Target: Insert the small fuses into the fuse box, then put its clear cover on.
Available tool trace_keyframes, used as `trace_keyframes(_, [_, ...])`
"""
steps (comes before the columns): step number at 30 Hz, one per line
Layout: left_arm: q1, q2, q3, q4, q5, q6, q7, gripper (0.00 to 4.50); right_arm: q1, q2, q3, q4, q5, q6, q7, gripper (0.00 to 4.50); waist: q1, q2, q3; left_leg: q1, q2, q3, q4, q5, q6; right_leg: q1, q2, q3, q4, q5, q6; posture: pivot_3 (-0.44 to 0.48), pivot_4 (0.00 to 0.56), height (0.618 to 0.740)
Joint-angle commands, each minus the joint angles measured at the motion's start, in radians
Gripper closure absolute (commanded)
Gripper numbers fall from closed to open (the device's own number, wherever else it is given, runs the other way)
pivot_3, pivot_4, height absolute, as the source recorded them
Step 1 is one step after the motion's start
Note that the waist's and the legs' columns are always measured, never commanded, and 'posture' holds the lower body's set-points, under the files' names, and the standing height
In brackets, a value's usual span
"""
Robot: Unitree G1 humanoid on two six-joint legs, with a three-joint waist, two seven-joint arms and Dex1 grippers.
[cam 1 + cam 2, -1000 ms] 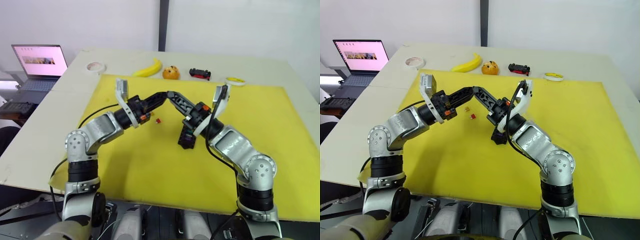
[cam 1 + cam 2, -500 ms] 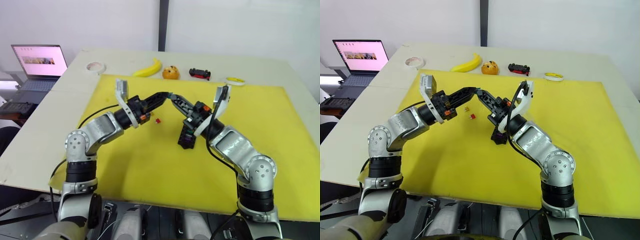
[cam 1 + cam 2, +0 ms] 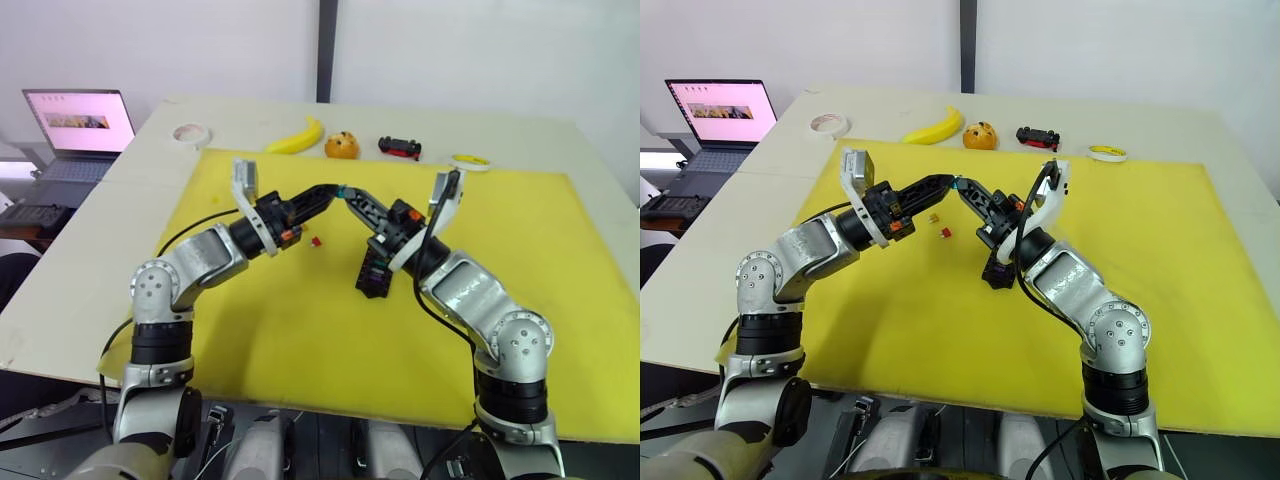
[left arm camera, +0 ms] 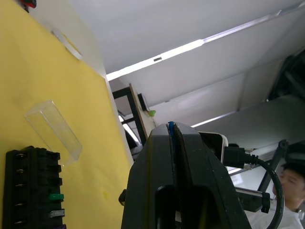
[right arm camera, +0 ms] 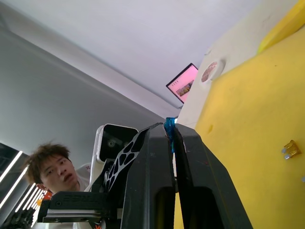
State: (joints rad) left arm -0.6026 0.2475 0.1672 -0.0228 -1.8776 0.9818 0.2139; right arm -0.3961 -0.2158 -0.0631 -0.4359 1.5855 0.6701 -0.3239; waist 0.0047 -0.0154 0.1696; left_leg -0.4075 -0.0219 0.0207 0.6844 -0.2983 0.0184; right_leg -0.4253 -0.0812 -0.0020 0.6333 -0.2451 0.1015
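Note:
A teal fuse (image 3: 341, 189) hangs in the air over the yellow mat (image 3: 300, 330), where the tips of both grippers meet. My left gripper (image 3: 334, 190) is shut on it, and the fuse shows as a blue sliver (image 4: 169, 126) between its fingers. My right gripper (image 3: 348, 195) pinches the same fuse (image 5: 168, 128) from the other side. The black fuse box (image 3: 375, 272) lies on the mat below my right wrist, with a green fuse (image 4: 55, 196) and a grey one in its slots. The clear cover (image 4: 52, 131) lies just beyond the box. A red fuse (image 3: 316, 241) and an orange fuse (image 3: 933, 217) lie loose on the mat.
Along the table's far side lie a banana (image 3: 297, 137), a muffin (image 3: 342, 145), a black-and-red toy car (image 3: 400, 148), a tape roll (image 3: 188, 132) and a yellow ring (image 3: 470, 161). A laptop (image 3: 78, 125) stands off to the left. A person (image 5: 50, 167) is nearby.
My right gripper has closed, so both grippers now meet tip to tip with the teal fuse between them. The left arm has barely moved.

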Motion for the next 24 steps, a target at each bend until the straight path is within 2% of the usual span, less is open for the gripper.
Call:
trace_keyframes(1, [-0.004,0.011,-0.009,-0.011,-0.016,-0.006,-0.015,4.5,-0.01,-0.002,-0.005,-0.051,0.021,-0.009,0.023,4.47,0.0,0.0,0.0,0.0,0.0,0.0,0.0,0.0,0.0,0.0,0.0,0.0,0.0,0.0,0.0,0.0,0.15,0.74])
trace_keyframes(5, [-0.005,0.029,-0.021,0.002,0.002,0.007,-0.028,4.5,-0.014,-0.006,-0.012,-0.051,0.04,-0.01,0.026,4.47,0.0,0.0,0.0,0.0,0.0,0.0,0.0,0.0,0.0,0.0,0.0,0.0,0.0,0.0,0.0,0.0,0.15,0.74])
trace_keyframes(6, [-0.005,0.041,-0.018,0.005,0.0,0.017,-0.047,4.19,-0.015,-0.009,-0.017,-0.051,0.049,-0.01,0.025,4.5,0.0,0.0,0.0,0.0,0.0,0.0,0.0,0.0,0.0,0.0,0.0,0.0,0.0,0.0,0.0,0.0,0.15,0.74])
trace_keyframes(8, [-0.029,0.129,-0.008,0.03,0.045,0.085,-0.157,3.52,-0.015,-0.04,-0.034,-0.061,0.09,0.001,0.027,4.5,-0.001,0.0,0.0,0.0,0.0,0.0,0.0,0.0,0.0,0.0,0.0,0.0,0.0,0.0,0.0,0.0,0.15,0.74])
trace_keyframes(10, [-0.086,0.271,-0.032,0.05,0.194,0.163,-0.369,2.51,-0.034,-0.149,-0.061,-0.075,0.137,0.061,0.072,4.5,-0.008,0.001,0.001,0.0,0.0,0.0,0.0,0.0,0.0,0.0,0.001,0.0,0.0,0.0,0.0,0.0,0.15,0.74])
trace_keyframes(12, [-0.131,0.373,-0.104,0.028,0.359,0.175,-0.591,1.46,-0.066,-0.269,-0.077,-0.061,0.162,0.122,0.127,4.5,-0.014,0.002,0.002,-0.001,0.0,0.0,-0.001,0.001,0.002,0.0,0.002,-0.001,0.0,0.0,-0.001,0.0,0.15,0.74])
trace_keyframes(15, [-0.183,0.488,-0.257,-0.034,0.639,0.063,-0.929,0.02,-0.123,-0.445,-0.077,-0.016,0.111,0.219,0.249,4.5,-0.015,0.002,0.002,0.0,-0.001,0.002,-0.002,0.0,0.004,0.001,0.002,0.0,-0.003,-0.002,-0.004,0.0,0.15,0.74])
trace_keyframes(19, [-0.229,0.553,-0.459,-0.024,1.047,-0.271,-1.265,0.02,-0.245,-0.663,-0.008,0.045,-0.102,0.337,0.51,4.5,-0.014,0.003,0.002,0.0,0.0,0.004,-0.003,0.0,0.005,0.001,0.001,0.001,-0.005,-0.003,-0.004,0.0,0.15,0.74])
trace_keyframes(21, [-0.234,0.541,-0.484,0.006,1.143,-0.364,-1.348,0.02,-0.28,-0.714,0.033,0.051,-0.205,0.348,0.624,4.5,-0.016,0.002,0.003,-0.001,0.0,0.004,-0.003,0.0,0.005,0.0,0.001,0.001,-0.005,-0.003,-0.005,0.0,0.15,0.74])
trace_keyframes(24, [-0.257,0.49,-0.506,0.092,1.256,-0.477,-1.434,0.02,-0.359,-0.792,0.166,0.071,-0.436,0.331,0.831,4.5,-0.015,0.002,0.003,-0.002,0.002,0.004,-0.003,-0.001,0.005,-0.002,0.0,0.001,-0.005,-0.003,-0.005,0.0,0.15,0.74])
